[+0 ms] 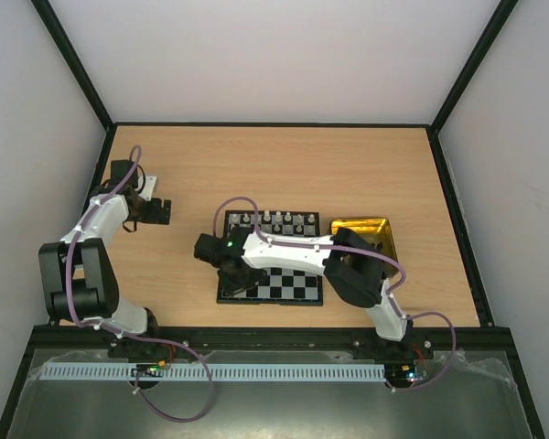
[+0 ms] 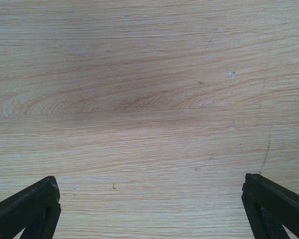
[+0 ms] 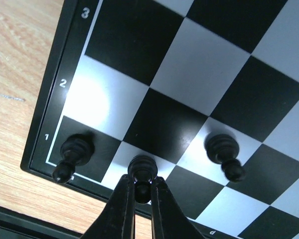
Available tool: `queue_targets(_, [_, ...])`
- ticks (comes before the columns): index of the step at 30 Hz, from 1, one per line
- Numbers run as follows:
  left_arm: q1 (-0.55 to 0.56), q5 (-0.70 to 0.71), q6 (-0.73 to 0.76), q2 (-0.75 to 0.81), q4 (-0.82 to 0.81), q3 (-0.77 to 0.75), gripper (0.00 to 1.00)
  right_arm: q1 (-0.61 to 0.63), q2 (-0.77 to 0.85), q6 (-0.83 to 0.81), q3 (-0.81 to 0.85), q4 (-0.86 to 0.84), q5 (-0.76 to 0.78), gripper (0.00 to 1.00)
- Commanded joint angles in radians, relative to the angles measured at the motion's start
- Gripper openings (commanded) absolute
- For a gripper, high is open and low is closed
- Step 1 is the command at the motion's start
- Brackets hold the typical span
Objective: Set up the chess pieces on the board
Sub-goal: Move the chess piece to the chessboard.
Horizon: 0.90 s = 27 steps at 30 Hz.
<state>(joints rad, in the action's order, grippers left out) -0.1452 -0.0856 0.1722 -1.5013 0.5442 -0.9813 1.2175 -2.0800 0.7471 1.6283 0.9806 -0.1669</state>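
Observation:
The board (image 1: pixel 297 285) lies mid-table, with pale chess pieces (image 1: pixel 276 219) lined along its far rows. My right gripper (image 1: pixel 231 274) hangs over the board's near left corner. In the right wrist view my right gripper (image 3: pixel 142 188) is shut on the head of a black piece (image 3: pixel 142 168), which stands on a light square of the first row of the board (image 3: pixel 189 64). Two more black pieces (image 3: pixel 74 149) (image 3: pixel 223 148) stand on either side of it, the left one in the same row and the right one in the second row. My left gripper (image 1: pixel 165 212) is open over bare wood, left of the board, its fingers (image 2: pixel 34 205) wide apart.
A shiny gold tray (image 1: pixel 371 230) sits just right of the board, partly under my right arm. Black frame rails border the wooden table (image 1: pixel 284 165) on the left, right and back. The board's black rim (image 3: pixel 40 167) meets the wood close to my right fingers.

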Motion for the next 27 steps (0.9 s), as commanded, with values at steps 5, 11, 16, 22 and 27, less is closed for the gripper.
queue_targets(5, [-0.005,0.001,-0.002,-0.003,0.004,0.003,0.99,-0.037,0.021,-0.016,-0.007,-0.004,0.021,0.05])
queue_targets(11, [-0.005,0.003,0.000,-0.008,0.005,0.000,0.99,-0.056,0.010,-0.028,0.009,-0.005,0.021,0.05])
queue_targets(16, [-0.005,0.004,0.000,-0.013,0.004,-0.003,0.99,-0.059,-0.002,-0.035,0.027,0.000,0.021,0.05])
queue_targets(22, [-0.005,0.007,0.003,-0.017,0.004,-0.009,0.99,-0.061,-0.018,-0.041,0.054,0.001,0.014,0.05])
queue_targets(27, [-0.005,0.008,0.004,-0.021,0.005,-0.011,0.99,-0.062,-0.027,-0.040,0.077,0.004,0.005,0.05])
